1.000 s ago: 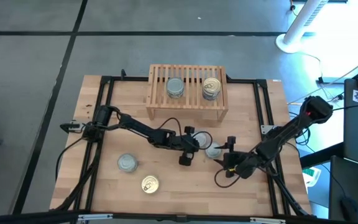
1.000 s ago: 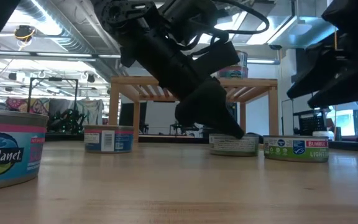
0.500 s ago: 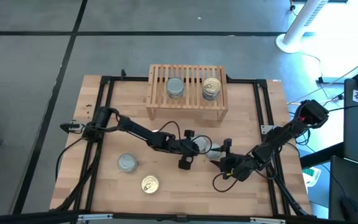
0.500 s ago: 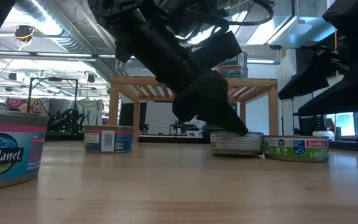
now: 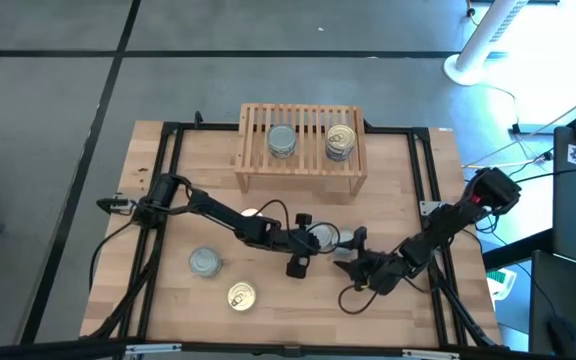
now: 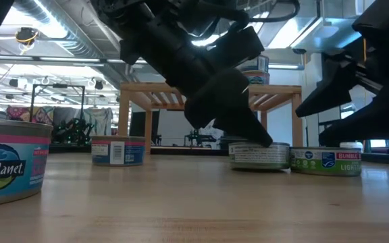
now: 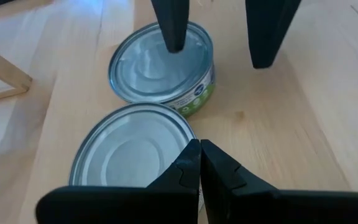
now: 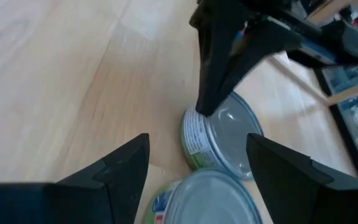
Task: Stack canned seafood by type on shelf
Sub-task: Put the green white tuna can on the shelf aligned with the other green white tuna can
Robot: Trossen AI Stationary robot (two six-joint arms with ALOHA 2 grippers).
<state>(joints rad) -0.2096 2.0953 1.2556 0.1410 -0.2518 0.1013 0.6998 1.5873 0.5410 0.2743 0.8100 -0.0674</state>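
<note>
Tins with dull silver tops sit side by side in the middle of the table: one silver tin lies under the left gripper, and a second silver tin with a green-and-white label touches it. The left gripper's fingers are pressed tight together, holding nothing, their tip resting against the nearer tin's rim. The right gripper hangs low over the second tin with its fingers spread wide, one on either side, gripping nothing. On the shelf, a light wooden rack of slats at the far edge of the table, stand a stack of silver tins and, beside it, a gold-topped stack. Near the front left corner lie another silver tin and a gold tin with a pull tab, well apart from the arms. Both arms crowd the same spot, so the two middle tins are hemmed in. The front right of the tabletop is bare wood, and a black frame runs along the sides.
</note>
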